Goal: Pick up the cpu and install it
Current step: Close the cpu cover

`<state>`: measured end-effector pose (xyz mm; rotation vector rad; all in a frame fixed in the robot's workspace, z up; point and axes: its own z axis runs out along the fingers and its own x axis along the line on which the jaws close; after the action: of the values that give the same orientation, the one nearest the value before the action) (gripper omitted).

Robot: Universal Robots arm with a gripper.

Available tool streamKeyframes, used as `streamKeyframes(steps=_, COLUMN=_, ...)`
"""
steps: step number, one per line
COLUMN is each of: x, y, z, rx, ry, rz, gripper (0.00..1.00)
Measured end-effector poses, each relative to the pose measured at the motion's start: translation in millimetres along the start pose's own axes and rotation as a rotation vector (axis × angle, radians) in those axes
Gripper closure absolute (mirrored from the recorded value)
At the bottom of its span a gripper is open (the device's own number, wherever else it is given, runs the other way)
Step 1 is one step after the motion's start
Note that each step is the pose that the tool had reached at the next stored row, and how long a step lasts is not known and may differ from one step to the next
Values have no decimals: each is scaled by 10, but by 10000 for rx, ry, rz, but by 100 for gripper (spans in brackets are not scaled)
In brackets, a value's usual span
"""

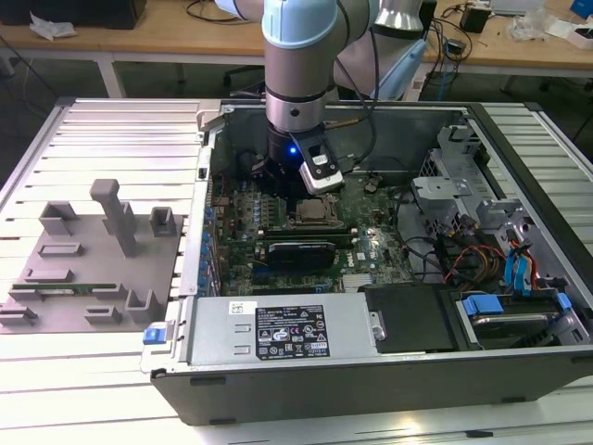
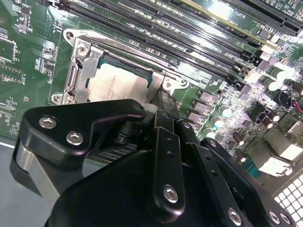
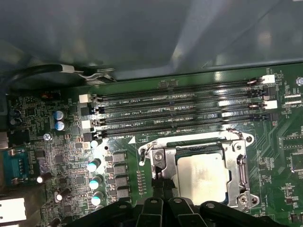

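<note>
Gripper [image 3: 163, 185] down inside the open computer case [image 1: 389, 371], low over the green motherboard [image 3: 289, 137], fingers pressed together on nothing. Cpu [image 3: 201, 176] flat in the metal socket frame [image 3: 242, 165], silver top up, just beside the gripper's tip; contact impossible to tell.

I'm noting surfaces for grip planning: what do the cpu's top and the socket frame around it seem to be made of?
The cpu top looks like metal, silver-white with a dull satin finish: it catches light as a soft, even sheen. The socket frame around it looks like bare stamped sheet metal, probably steel, glossier, with bright glints on its bent edges.
</note>
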<state>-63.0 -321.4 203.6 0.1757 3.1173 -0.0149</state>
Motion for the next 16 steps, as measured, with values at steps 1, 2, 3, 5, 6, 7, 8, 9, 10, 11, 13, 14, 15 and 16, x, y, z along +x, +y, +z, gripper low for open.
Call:
streamKeyframes(steps=1, x=0, y=0, z=0, rx=0, ry=0, rz=0, gripper=89)
streamKeyframes(steps=2, x=0, y=0, z=0, rx=0, ry=0, rz=0, gripper=89)
streamKeyframes(steps=3, x=0, y=0, z=1, rx=0, ry=0, rz=0, gripper=89)
streamKeyframes(steps=5, x=0, y=0, z=1, rx=0, ry=0, rz=0, gripper=89)
streamKeyframes(steps=6, x=0, y=0, z=1, rx=1, ry=0, rz=0, gripper=89)
streamKeyframes(steps=7, x=0, y=0, z=1, rx=0, ry=0, rz=0, gripper=89)
streamKeyframes(steps=8, x=0, y=0, z=1, rx=0, ry=0, rz=0, gripper=89)
streamKeyframes(steps=9, x=0, y=0, z=1, rx=0, ry=0, rz=0, gripper=89)
streamKeyframes(steps=10, x=0, y=0, z=1, rx=0, ry=-1, rz=-1, gripper=89)
streamKeyframes(steps=11, x=0, y=0, z=2, rx=-1, ry=0, rz=-13, gripper=89)
streamKeyframes(steps=13, x=0, y=0, z=2, rx=-1, ry=0, rz=-35, gripper=89)
streamKeyframes(steps=14, x=0, y=0, z=2, rx=-1, ry=-1, rz=-37, gripper=89)
streamKeyframes(steps=15, x=0, y=0, z=2, rx=0, ry=0, rz=-39, gripper=89)
streamKeyframes(steps=16, x=0, y=0, z=2, rx=-1, ry=-1, rz=-41, gripper=89)
